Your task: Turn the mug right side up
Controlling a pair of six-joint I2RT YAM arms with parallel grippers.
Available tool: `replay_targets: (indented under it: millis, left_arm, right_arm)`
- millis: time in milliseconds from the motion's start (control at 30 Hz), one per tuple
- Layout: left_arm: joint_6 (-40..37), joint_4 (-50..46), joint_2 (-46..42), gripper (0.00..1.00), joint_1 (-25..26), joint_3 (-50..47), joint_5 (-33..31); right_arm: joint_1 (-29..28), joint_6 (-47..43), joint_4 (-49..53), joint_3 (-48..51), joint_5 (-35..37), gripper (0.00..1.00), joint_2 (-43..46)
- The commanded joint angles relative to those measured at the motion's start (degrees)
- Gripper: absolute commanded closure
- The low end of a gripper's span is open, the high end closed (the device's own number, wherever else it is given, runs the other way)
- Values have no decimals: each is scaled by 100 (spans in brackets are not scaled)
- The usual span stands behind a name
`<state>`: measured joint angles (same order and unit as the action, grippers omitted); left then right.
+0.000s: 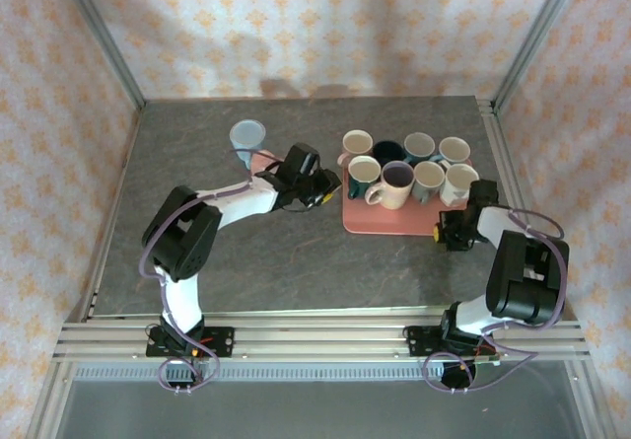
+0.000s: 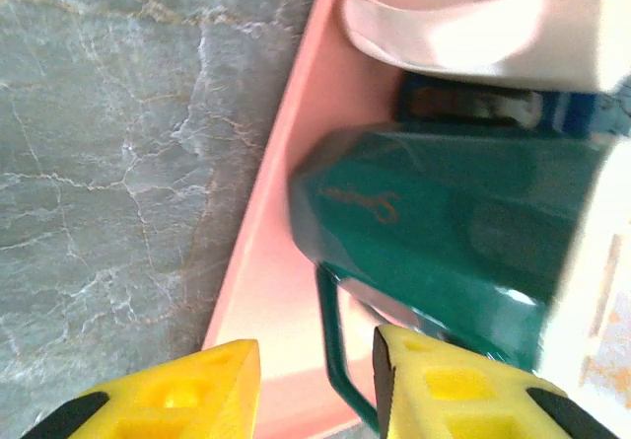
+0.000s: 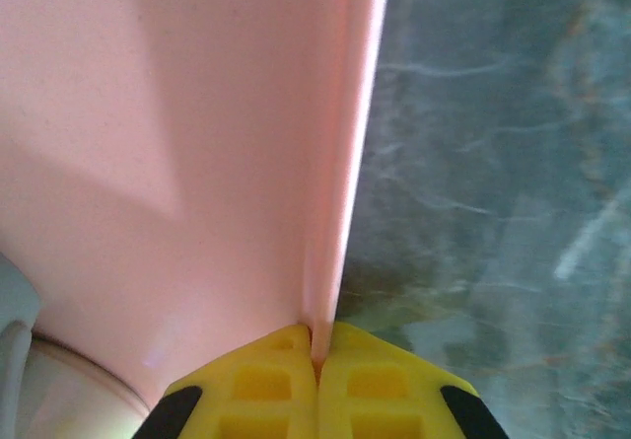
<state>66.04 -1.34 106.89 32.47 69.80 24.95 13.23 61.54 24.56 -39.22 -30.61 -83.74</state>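
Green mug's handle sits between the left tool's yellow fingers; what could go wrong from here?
1. The handle sits close to one finger of the left tool, so closing might twist the green mug instead of gripping it squarely.
2. The white mug stands right beside it; a lift or tilt could knock it.
3. The right tool pinches the pink tray by its thin rim; a slip might let the tray shift.

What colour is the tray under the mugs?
Salmon pink; the tray shows best in the right wrist view.
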Motion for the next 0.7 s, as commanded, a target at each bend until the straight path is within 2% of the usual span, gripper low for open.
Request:
replay_targets:
  millis: [0, 100, 367, 500, 600, 667]
  left_arm:
    - [-426, -816, -358, 63, -6, 156, 30]
    - [-703, -1347, -653, 60, -11, 156, -58]
    - [-1264, -2482, -1864, 57, -97, -14, -576]
    - [-1464, -3034, -2627, 55, -287, -157, -884]
    - [-1587, -3461, -3233, 52, -556, -319, -1125]
    - [-1681, -3740, -3583, 50, -806, -434, -1244]
  right_arm:
    - [-169, 30, -828, 8, 160, 100, 7]
    - [-155, -83, -556, 80, 370, 97, 364]
    - [-22, -655, 690, 124, 877, 56, 1634]
    - [-22, -1200, 1353, -121, 1239, 52, 2660]
    - [-46, -1859, 1363, -326, 1129, 52, 3252]
    - [-290, -2703, 1242, -560, 1091, 51, 3422]
